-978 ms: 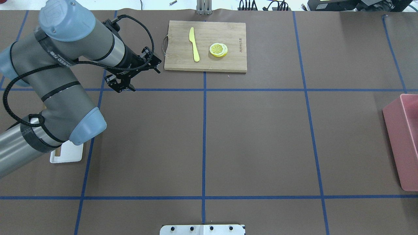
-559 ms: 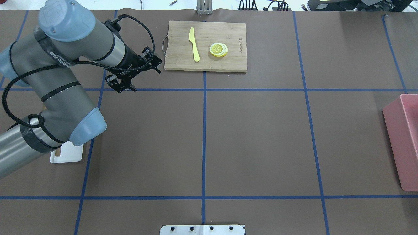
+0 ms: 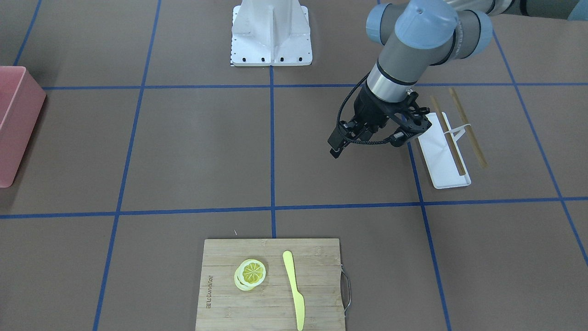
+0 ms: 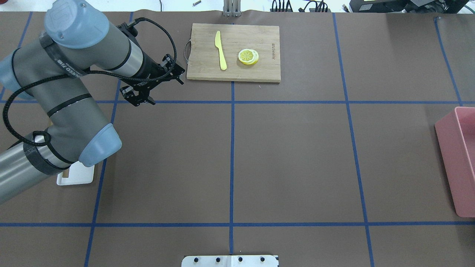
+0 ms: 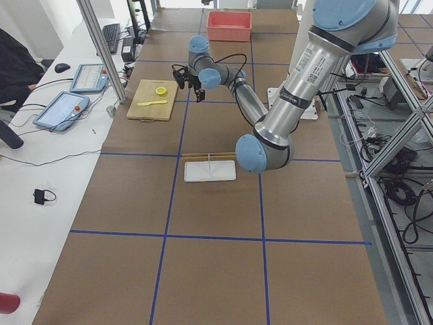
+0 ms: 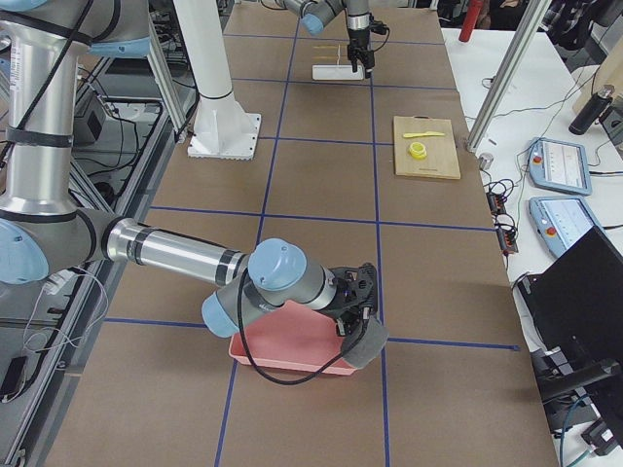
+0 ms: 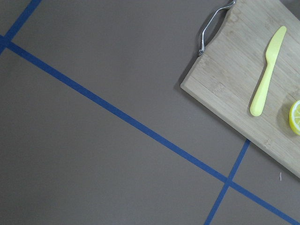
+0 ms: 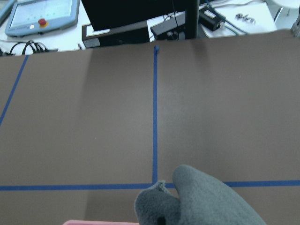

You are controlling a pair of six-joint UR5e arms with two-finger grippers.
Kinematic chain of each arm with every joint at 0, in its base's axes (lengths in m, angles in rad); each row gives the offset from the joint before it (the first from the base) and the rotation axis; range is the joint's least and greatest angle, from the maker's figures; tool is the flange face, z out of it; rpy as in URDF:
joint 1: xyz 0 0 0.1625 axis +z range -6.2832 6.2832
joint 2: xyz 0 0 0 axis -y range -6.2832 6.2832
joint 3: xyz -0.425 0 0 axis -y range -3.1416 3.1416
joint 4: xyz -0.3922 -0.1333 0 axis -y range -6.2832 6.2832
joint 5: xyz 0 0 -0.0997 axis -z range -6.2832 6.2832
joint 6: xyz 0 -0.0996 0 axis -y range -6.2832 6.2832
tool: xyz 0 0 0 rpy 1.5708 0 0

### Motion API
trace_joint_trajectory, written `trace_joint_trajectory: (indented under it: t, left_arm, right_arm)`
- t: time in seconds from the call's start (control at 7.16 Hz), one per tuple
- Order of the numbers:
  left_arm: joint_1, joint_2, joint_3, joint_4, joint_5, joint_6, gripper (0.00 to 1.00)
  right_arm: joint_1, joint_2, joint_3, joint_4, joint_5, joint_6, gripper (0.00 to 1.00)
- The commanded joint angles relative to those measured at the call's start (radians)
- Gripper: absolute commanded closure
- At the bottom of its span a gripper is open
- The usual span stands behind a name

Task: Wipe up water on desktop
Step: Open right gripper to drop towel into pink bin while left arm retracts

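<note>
The brown table (image 4: 289,155) runs the whole width under both arms, crossed by blue tape. I can't spot any wet patch on it from here. A grey cloth (image 8: 206,201) hangs at the right claw (image 6: 355,311), just over the corner of the pink bin (image 6: 292,345); whether that claw is clamped on it I cannot tell. The left claw (image 3: 336,148) hovers with its jaws looking parted and nothing in them, near the cutting board (image 4: 259,70). I'd say the job now is putting the cloth away: carry it over the bin, then open the claw and let it drop in.
</note>
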Motion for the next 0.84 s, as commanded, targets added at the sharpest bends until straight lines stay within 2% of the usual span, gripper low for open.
trace_joint_trajectory:
  t: [0.0, 0.14, 0.28, 0.7]
  left_arm:
    - [0.001, 0.002, 0.0, 0.0, 0.0, 0.0, 0.02]
    - [0.001, 0.002, 0.0, 0.0, 0.0, 0.0, 0.02]
    - [0.001, 0.002, 0.0, 0.0, 0.0, 0.0, 0.02]
    - [0.001, 0.002, -0.007, 0.0, 0.0, 0.0, 0.02]
  right_arm:
    - [0.009, 0.008, 0.352, -0.649, -0.032, -0.242, 1.0]
    - [-0.034, 0.008, 0.453, -0.842, -0.032, -0.275, 1.0]
    - [-0.083, 0.0, 0.466, -0.906, -0.032, -0.278, 1.0]
    - [-0.207, -0.073, 0.417, -0.942, -0.032, -0.306, 1.0]
